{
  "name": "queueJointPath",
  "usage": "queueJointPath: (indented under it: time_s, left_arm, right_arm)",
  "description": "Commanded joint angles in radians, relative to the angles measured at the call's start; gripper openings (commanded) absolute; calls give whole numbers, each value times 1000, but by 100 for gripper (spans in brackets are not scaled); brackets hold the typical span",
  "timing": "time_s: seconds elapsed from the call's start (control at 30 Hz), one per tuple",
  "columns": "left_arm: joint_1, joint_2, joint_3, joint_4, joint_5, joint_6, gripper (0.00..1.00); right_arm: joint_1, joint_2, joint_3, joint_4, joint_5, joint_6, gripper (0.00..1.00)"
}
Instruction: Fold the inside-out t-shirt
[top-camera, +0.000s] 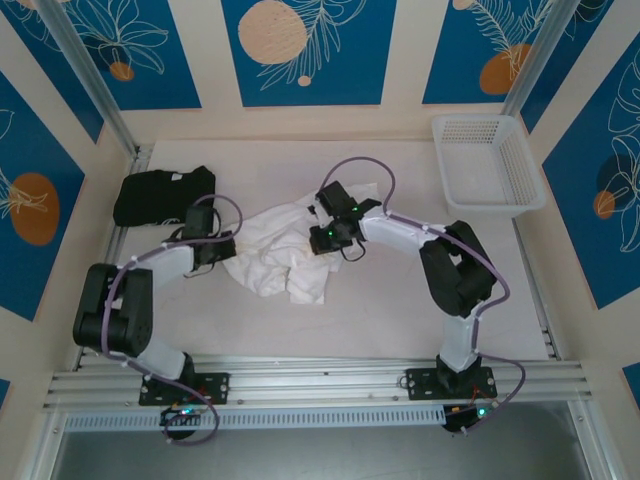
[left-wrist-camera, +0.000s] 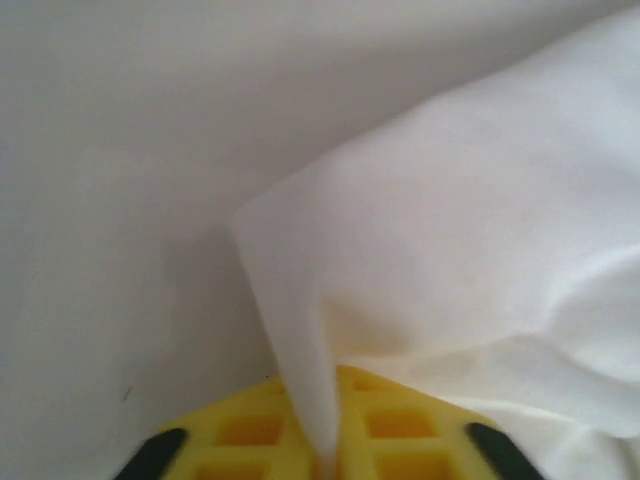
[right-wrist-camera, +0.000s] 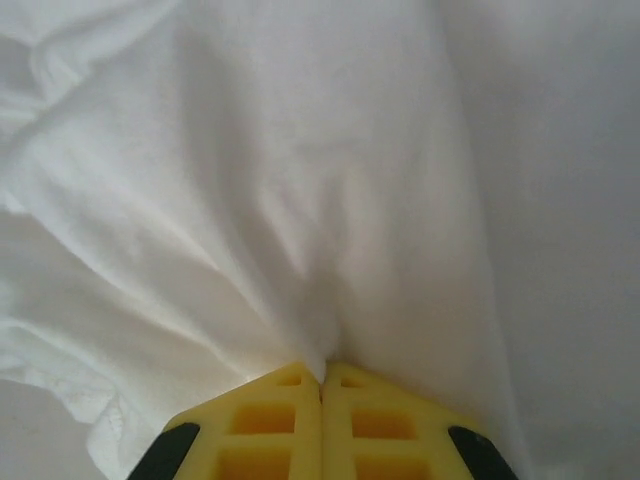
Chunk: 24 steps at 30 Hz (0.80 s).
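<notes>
my left gripper (left-wrist-camera: 325, 445) pinches the t-shirt (top-camera: 285, 255) at nine o'clock, right gripper (right-wrist-camera: 322, 380) at two (lift together, pull apart gently).

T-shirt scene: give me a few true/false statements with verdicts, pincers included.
1. The left pincer is shut on an edge of the t-shirt. True.
2. The right pincer hangs open above the cloth. False: it is shut on a fold of the t-shirt.
3. The t-shirt lies neatly folded. False: it is a crumpled heap on the table.
4. The black garment lies at the far left, apart from the t-shirt. True.
</notes>
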Motion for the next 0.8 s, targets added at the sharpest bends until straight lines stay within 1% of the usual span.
queueJointPath:
  time_s: [0.0,0.07,0.13,0.27,0.43,0.57,0.67,0.77]
  left_arm:
    - [0,-218,52,10,101,-41,3]
    - [-2,-359,61,62,169,-103,2]
    - [-5,-465,86,111,214,-151,3]
    - [-5,-593,216,149,235,-193,0]
    - [-4,-643,333,205,214,-204,0]
    - [-5,-660,392,189,206,-182,0]
    - [-5,-661,411,162,195,-156,0]
    - [-5,-643,393,145,200,-160,0]
  right_arm:
    - [-44,-222,20,46,22,-52,0]
    - [-71,-334,20,84,3,-65,0]
    - [-93,-429,48,98,13,-94,0]
    - [-147,-570,154,106,46,-144,0]
    - [-212,-646,277,107,47,-175,0]
    - [-240,-678,343,87,61,-206,0]
    - [-261,-679,365,78,63,-220,0]
    - [-279,-640,367,70,64,-212,0]
